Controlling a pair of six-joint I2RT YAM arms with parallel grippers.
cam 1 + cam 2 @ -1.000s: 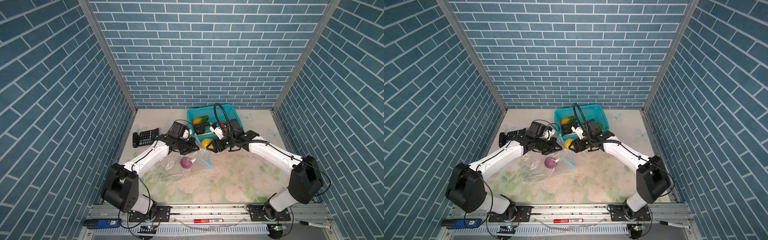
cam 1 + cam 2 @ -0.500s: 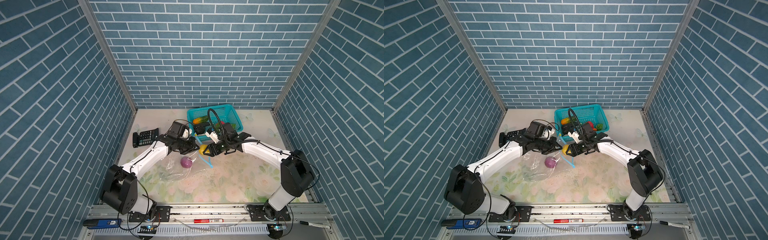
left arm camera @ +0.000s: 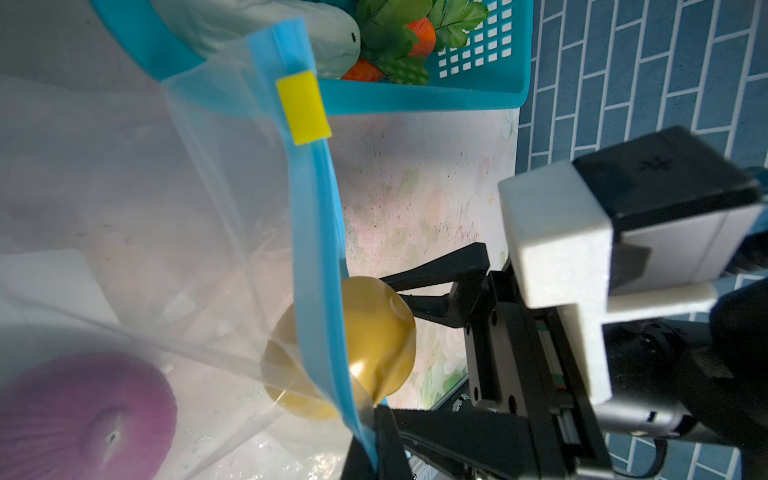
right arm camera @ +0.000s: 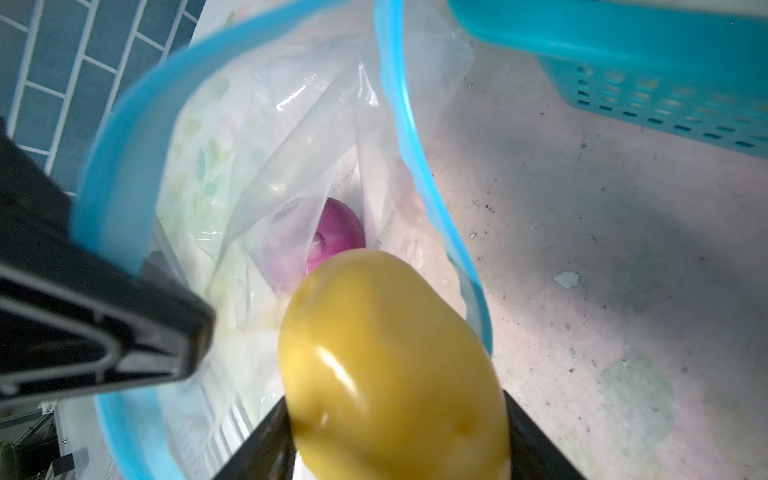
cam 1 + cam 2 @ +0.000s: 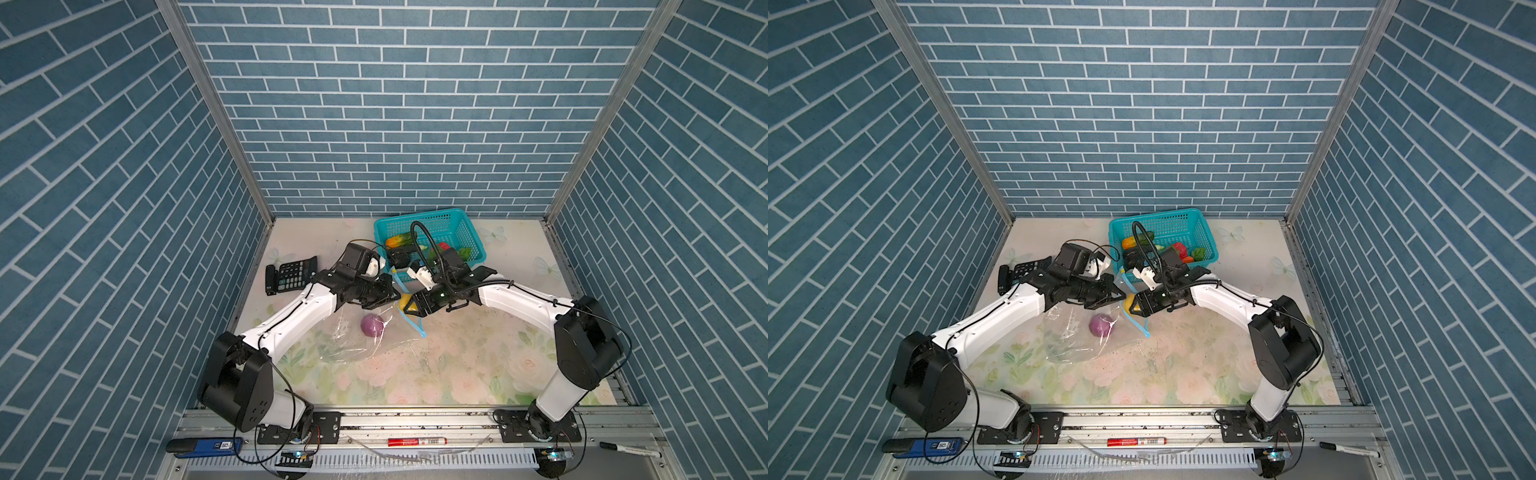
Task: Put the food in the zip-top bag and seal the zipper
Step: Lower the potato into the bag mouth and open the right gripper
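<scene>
The clear zip-top bag (image 5: pixel 353 338) (image 5: pixel 1073 338) lies on the table with a purple onion (image 5: pixel 372 325) (image 5: pixel 1100 325) (image 4: pixel 338 232) inside. My left gripper (image 5: pixel 386 293) (image 3: pixel 376 440) is shut on the light-blue zipper (image 3: pixel 316 232) and holds the mouth up and open. The yellow slider (image 3: pixel 303 108) sits at the far end of the strip. My right gripper (image 5: pixel 411 305) (image 4: pixel 395 419) is shut on the yellow fruit (image 5: pixel 1128 302) (image 3: pixel 374 332) (image 4: pixel 390 365), right at the bag mouth between the two blue lips.
A teal basket (image 5: pixel 457 224) (image 3: pixel 415 97) behind the grippers holds an orange-green cucumber-like piece (image 5: pixel 400 240), a red piece (image 5: pixel 444 246) and a leafy carrot (image 3: pixel 422 35). A calculator (image 5: pixel 293 274) lies at the left. A red marker (image 5: pixel 417 441) rests on the front rail.
My right gripper has carried the yellow fruit a little left and toward the front, up to the bag mouth. The left gripper has stayed put on the zipper.
</scene>
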